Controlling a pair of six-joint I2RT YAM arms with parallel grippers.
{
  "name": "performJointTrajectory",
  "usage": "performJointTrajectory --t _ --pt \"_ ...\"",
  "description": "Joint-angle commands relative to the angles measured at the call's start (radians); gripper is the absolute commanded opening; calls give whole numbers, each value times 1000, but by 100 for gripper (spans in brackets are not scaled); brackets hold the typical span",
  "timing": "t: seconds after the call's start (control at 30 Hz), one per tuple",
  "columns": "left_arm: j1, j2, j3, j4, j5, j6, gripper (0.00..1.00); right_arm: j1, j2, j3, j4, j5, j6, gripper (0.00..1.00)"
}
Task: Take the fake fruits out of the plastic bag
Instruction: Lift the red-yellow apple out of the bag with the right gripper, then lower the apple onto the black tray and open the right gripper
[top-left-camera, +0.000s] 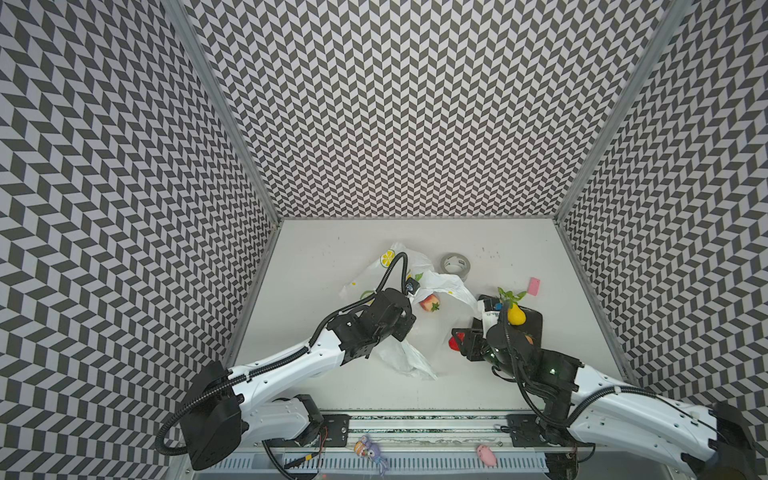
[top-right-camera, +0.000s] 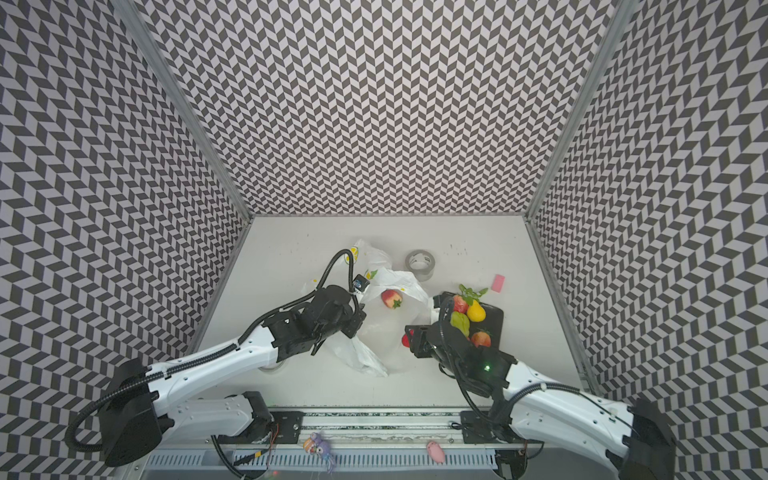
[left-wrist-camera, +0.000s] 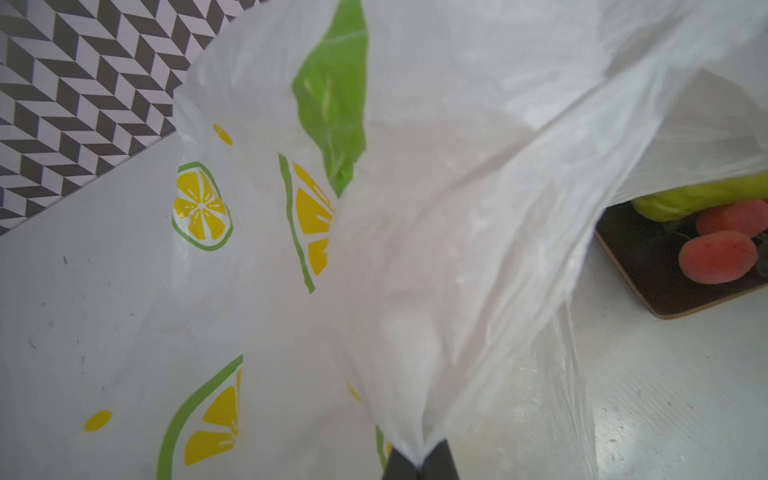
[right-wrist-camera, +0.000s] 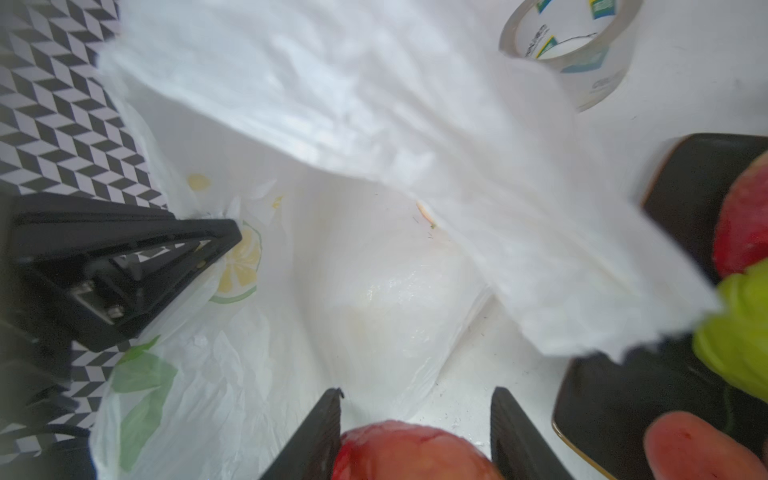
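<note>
Bench (top-left-camera: 332, 257): flat white top, lightly scuffed.

Bag (top-left-camera: 440, 286): mid-bench. Thin crinkly white film with lemon prints, slack and folded over itself, mouth toward the right edge.

Tray (top-left-camera: 536, 320): black, flat, rounded corners, close to the right edge, just beside the bag's mouth. It carries several glossy plastic fruits, among them a yellow pear (top-left-camera: 516, 315) and a green fruit (top-right-camera: 460, 323) with ribs.

Left gripper (left-wrist-camera: 419, 461): jaws pinched tight on a gathered fold of bag film, which runs taut from the tips.

Right gripper (right-wrist-camera: 417, 399): jaws part-way apart, clamped either side of a red fruit (right-wrist-camera: 415, 449) that is round, smooth and hard-looking. It sits between bag and tray, outside the film.

Key relation: the tray lies just to the right-edge side of the right gripper, touching distance, so the drop looks like a short sideways carry. The fruit is roundish, so no long axis to mind.

Loose fruit (top-right-camera: 392, 299): red-yellow, green leaf tuft, at the bag toward the far edge, long axis slanting far-left to near-right. In or on the film: cannot tell. It is nearer the left gripper, but that one is busy with the bag, so it is probably the right arm's job later.

Tape roll (top-left-camera: 456, 264): clear, beyond the bag toward the far edge.
</note>
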Motion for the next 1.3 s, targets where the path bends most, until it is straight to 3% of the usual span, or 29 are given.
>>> performJointTrajectory --t 0.0,0.23,0.47,0.6,0.97,1.27 --pt "15 -29 31 -11 -33 -14 0 -22 -71 -5 -172 120 93 33" --pt "22 -43 16 -12 -19 -18 0 -313 -98 52 -215 149 -13 35" --pt "22 -61 4 -5 9 -22 0 -576 -24 33 -78 130 -59 38" --pt "22 -67 1 -4 18 -18 0 -723 27 -21 26 41 -76 36" --pt "22 -58 3 9 44 -16 0 -825 60 -131 123 -111 -82 38" --pt "21 -47 16 0 58 -18 0 -849 89 -172 174 -152 -81 61"
